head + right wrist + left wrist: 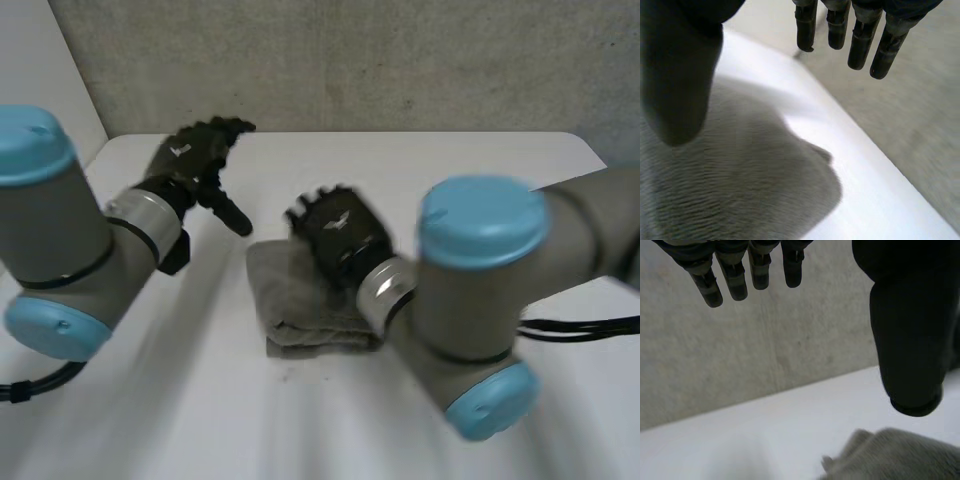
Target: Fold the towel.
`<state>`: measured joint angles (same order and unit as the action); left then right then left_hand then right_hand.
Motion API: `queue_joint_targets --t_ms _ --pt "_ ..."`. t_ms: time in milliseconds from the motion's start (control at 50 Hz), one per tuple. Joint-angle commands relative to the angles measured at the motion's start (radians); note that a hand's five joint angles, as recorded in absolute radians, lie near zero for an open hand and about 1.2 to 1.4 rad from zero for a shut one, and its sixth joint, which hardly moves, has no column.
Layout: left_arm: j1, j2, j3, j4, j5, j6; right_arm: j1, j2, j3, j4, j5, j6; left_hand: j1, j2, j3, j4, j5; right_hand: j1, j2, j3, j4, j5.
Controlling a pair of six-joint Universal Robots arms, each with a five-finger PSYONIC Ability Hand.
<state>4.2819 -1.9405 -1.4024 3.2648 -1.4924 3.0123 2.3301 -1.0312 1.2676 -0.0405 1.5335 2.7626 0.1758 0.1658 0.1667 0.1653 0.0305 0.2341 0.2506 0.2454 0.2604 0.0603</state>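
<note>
A grey towel (pixel 300 300) lies folded in a small stack on the white table (pixel 420 160), near its middle. My right hand (pixel 340 235) hovers over the towel's right part, open, fingers straight and holding nothing. In the right wrist view the towel (pixel 735 185) lies under the palm, with the fingers (pixel 860 35) out past its edge. My left hand (pixel 200 155) is raised to the left of the towel, apart from it, open with the thumb stuck out. In the left wrist view a corner of the towel (pixel 890 455) sits below the thumb (pixel 910 340).
A grey concrete wall (pixel 350 60) rises behind the table's far edge. Both arms' grey joints with light-blue caps (pixel 480 215) stand over the near part of the table.
</note>
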Motion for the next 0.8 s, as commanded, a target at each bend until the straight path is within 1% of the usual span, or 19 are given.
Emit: queue_joint_targets --t_ms 20,80,120,220,360,400,460,500,520,540,560,600,620,660,680,700,720,760,800 --pt "-0.048 -0.107 0.0 0.0 -0.008 -0.042 -0.147 -0.063 0.045 0.013 -0.045 0.247 -0.001 0.009 0.008 0.009 -0.031 -0.06 -0.076 -0.071 -0.086 -0.06" --pt "-0.076 -0.169 -0.001 -0.002 -0.012 -0.042 -0.166 -0.044 0.045 0.016 -0.069 0.25 -0.001 0.009 0.008 0.009 -0.031 -0.06 -0.076 -0.071 -0.086 -0.06" --pt "-0.097 -0.222 -0.006 -0.004 -0.046 -0.039 -0.184 0.028 0.03 0.027 -0.111 0.252 -0.001 0.009 0.008 0.009 -0.031 -0.06 -0.076 -0.071 -0.086 -0.06" --pt "-0.109 -0.274 -0.01 -0.005 -0.094 -0.03 -0.186 0.118 0.006 0.031 -0.125 0.252 -0.001 0.009 0.008 0.009 -0.031 -0.06 -0.076 -0.071 -0.086 -0.06" --pt "-0.117 -0.258 -0.003 -0.025 -0.097 -0.029 -0.186 0.151 0.004 0.034 -0.127 0.247 -0.001 0.009 0.008 0.009 -0.031 -0.06 -0.076 -0.071 -0.086 -0.06" --pt "-0.122 -0.2 0.009 -0.049 -0.097 -0.029 -0.186 0.138 0.001 0.036 -0.125 0.247 -0.001 0.009 0.008 0.009 -0.031 -0.06 -0.076 -0.071 -0.086 -0.06" --pt "-0.122 -0.161 0.02 -0.063 -0.095 -0.029 -0.187 0.076 -0.001 0.041 -0.121 0.247 -0.001 0.009 0.008 0.009 -0.031 -0.06 -0.076 -0.071 -0.086 -0.06" --pt "-0.12 -0.088 0.054 -0.097 -0.098 -0.029 -0.202 -0.019 0.006 0.042 -0.113 0.246 -0.001 0.009 0.008 0.009 -0.031 -0.06 -0.076 -0.071 -0.086 -0.06" --pt "-0.12 -0.087 0.054 -0.097 -0.098 -0.029 -0.203 -0.02 0.006 0.042 -0.113 0.246 -0.001 0.009 0.008 0.009 -0.031 -0.06 -0.076 -0.071 -0.086 -0.06" --pt "-0.114 -0.048 0.075 -0.124 -0.1 -0.03 -0.221 -0.068 0.012 0.041 -0.104 0.246 -0.001 0.009 0.008 0.009 -0.031 -0.06 -0.076 -0.071 -0.086 -0.06" --pt "-0.111 -0.005 0.097 -0.16 -0.101 -0.03 -0.221 -0.069 0.012 0.041 -0.104 0.246 -0.001 0.009 0.008 0.009 -0.031 -0.06 -0.076 -0.071 -0.086 -0.06" --pt "-0.108 0.036 0.118 -0.198 -0.103 -0.03 -0.267 -0.172 0.013 0.045 -0.063 0.25 -0.001 0.009 0.008 0.009 -0.031 -0.06 -0.076 -0.071 -0.086 -0.06" --pt "-0.108 0.037 0.118 -0.198 -0.103 -0.03 -0.267 -0.173 0.013 0.045 -0.062 0.25 -0.001 0.009 0.008 0.009 -0.031 -0.06 -0.076 -0.071 -0.086 -0.06" --pt "-0.093 0.113 0.157 -0.278 -0.112 -0.03 -0.319 -0.258 0.0 0.071 0.005 0.247 -0.001 0.009 0.008 0.009 -0.031 -0.06 -0.076 -0.071 -0.086 -0.06" --pt "-0.093 0.114 0.157 -0.278 -0.112 -0.03 -0.319 -0.259 -0.001 0.071 0.005 0.247 -0.001 0.009 0.008 0.009 -0.031 -0.06 -0.076 -0.071 -0.086 -0.06" --pt "-0.074 0.152 0.17 -0.319 -0.12 -0.029 -0.346 -0.294 -0.01 0.092 0.032 0.247 -0.001 0.009 0.008 0.009 -0.031 -0.06 -0.076 -0.071 -0.086 -0.06" --pt "-0.054 0.19 0.178 -0.357 -0.126 -0.027 -0.347 -0.294 -0.01 0.093 0.033 0.247 -0.001 0.009 0.008 0.009 -0.031 -0.06 -0.076 -0.071 -0.086 -0.06" --pt "-0.039 0.227 0.184 -0.388 -0.129 -0.026 -0.396 -0.329 -0.045 0.146 0.063 0.247 -0.001 0.009 0.008 0.009 -0.031 -0.06 -0.076 -0.071 -0.086 -0.06" --pt "-0.03 0.259 0.186 -0.41 -0.129 -0.018 -0.411 -0.34 -0.059 0.174 0.065 0.252 -0.001 0.009 0.008 0.009 -0.031 -0.06 -0.076 -0.071 -0.086 -0.06"
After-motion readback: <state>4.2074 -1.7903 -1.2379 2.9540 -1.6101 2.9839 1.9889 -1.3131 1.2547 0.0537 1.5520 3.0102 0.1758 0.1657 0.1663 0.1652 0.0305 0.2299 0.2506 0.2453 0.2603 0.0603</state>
